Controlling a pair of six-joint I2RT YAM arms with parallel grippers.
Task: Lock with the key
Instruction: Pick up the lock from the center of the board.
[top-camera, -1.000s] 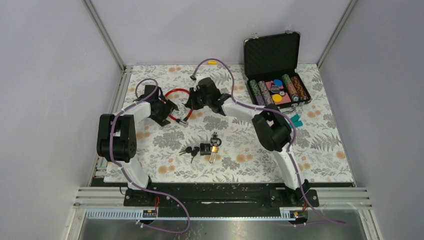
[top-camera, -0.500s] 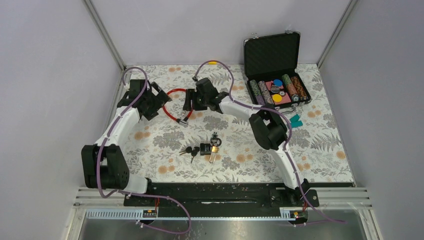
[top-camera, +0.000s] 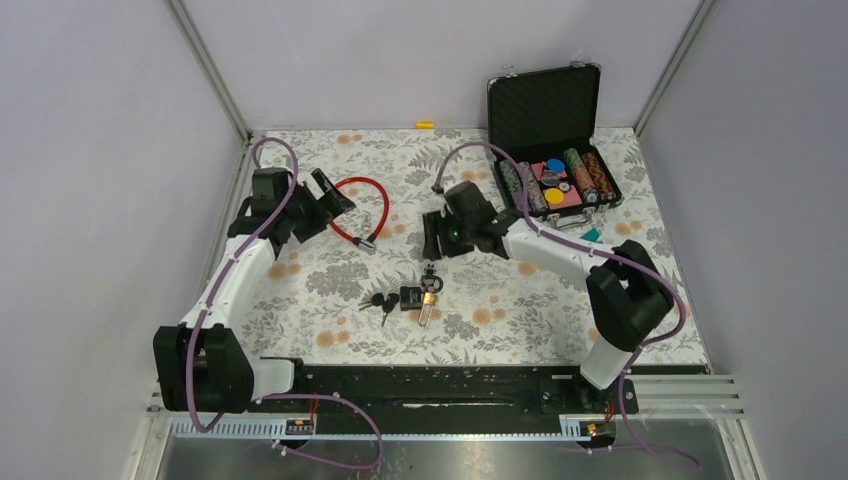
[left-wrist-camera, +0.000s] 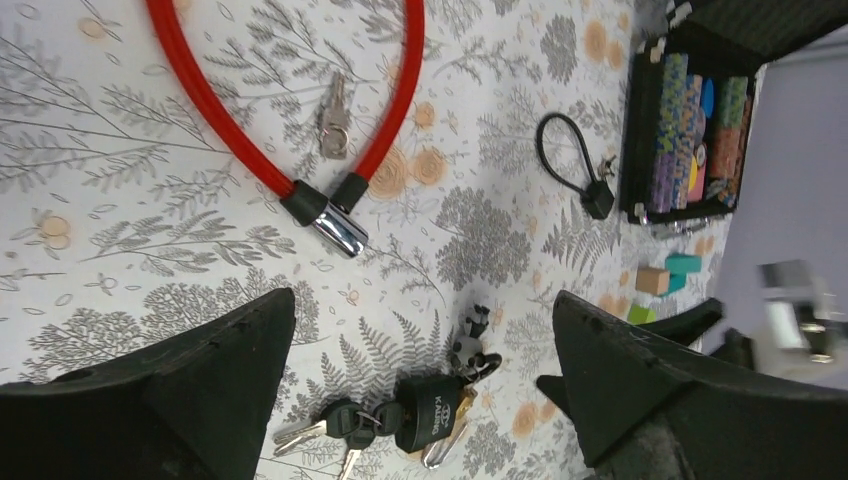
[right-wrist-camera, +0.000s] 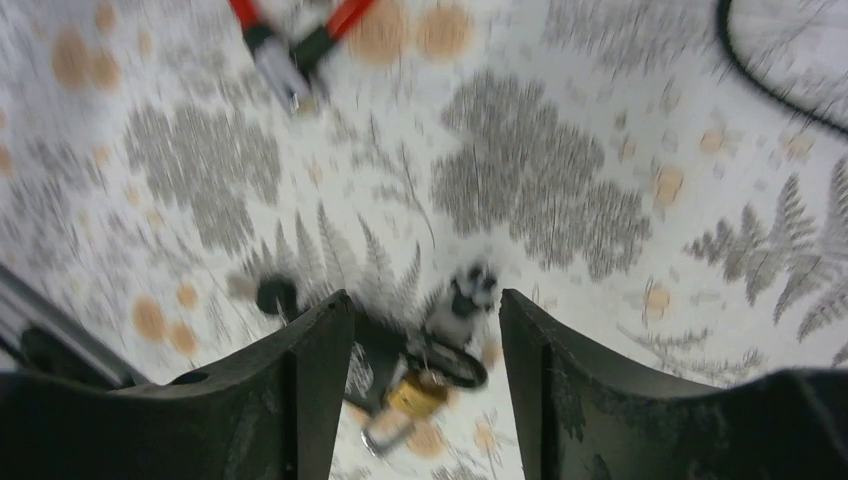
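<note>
Left pincer (left-wrist-camera: 422, 305) spread wide, empty, beside red cable lock (left-wrist-camera: 225, 108) near far-left corner of desk (top-camera: 500, 330), right pincer (right-wrist-camera: 425, 300) spread, empty, seemingly hovering over padlock (left-wrist-camera: 425, 420) and keys (left-wrist-camera: 335, 428) mid-desk, well apart from side edges

Enclosure of plain pale lilac-grey walls (top-camera: 90, 200) at left, back and right. Slanted aluminium corner posts (top-camera: 208, 70) stand where walls meet, one at each back corner. Flat table lies under white cloth with grey fern and orange flower print (top-camera: 320, 330); same print fills both wrist views. Black metal base plate (top-camera: 430, 385) runs along near edge of table, ribbed aluminium rail (top-camera: 690, 395) beside it, dull steel sheet (top-camera: 450, 455) nearest to camera. Light is even and soft, shadows weak.
</note>
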